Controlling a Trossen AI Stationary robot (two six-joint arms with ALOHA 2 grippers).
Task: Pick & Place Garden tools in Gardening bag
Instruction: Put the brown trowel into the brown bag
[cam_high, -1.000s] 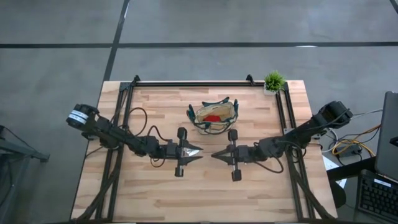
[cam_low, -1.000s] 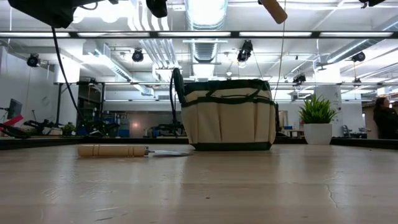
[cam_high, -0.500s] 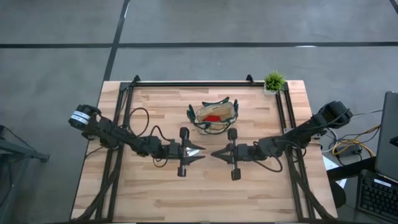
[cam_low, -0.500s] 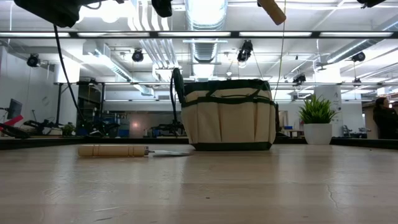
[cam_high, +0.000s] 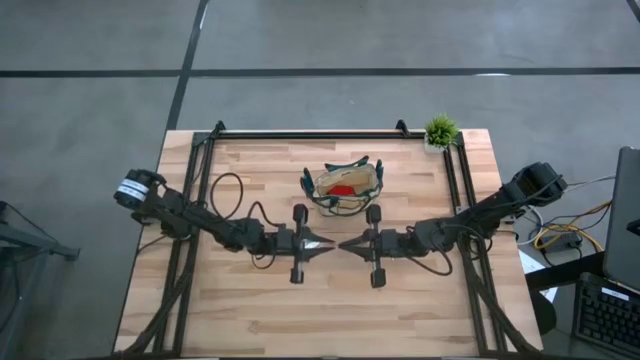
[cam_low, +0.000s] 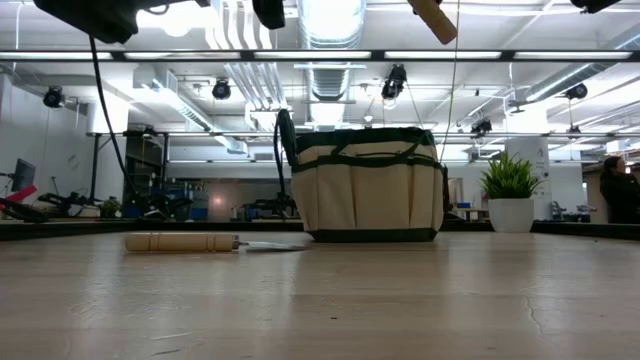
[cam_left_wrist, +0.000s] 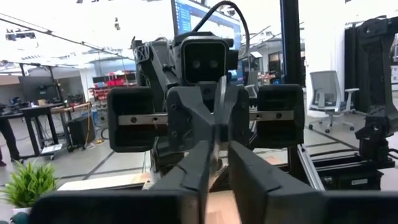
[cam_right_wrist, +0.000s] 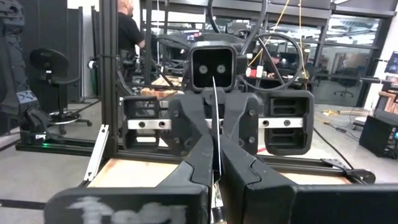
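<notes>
Right pincer (cam_high: 345, 245) was clamped tight on a thin silver blade (cam_right_wrist: 216, 124), seen edge-on. Left pincer (cam_high: 322, 243) met it tip to tip around the same blade; could not tell if it gripped. Round tan fabric bag with green trim (cam_low: 365, 195) sat just beyond both tips. Wooden-handled silver trowel (cam_low: 180, 242) lay flat on the table, below pincer height. The blade looked light, stiff and probably slippery, so the handle seemed the safer hold.
</notes>
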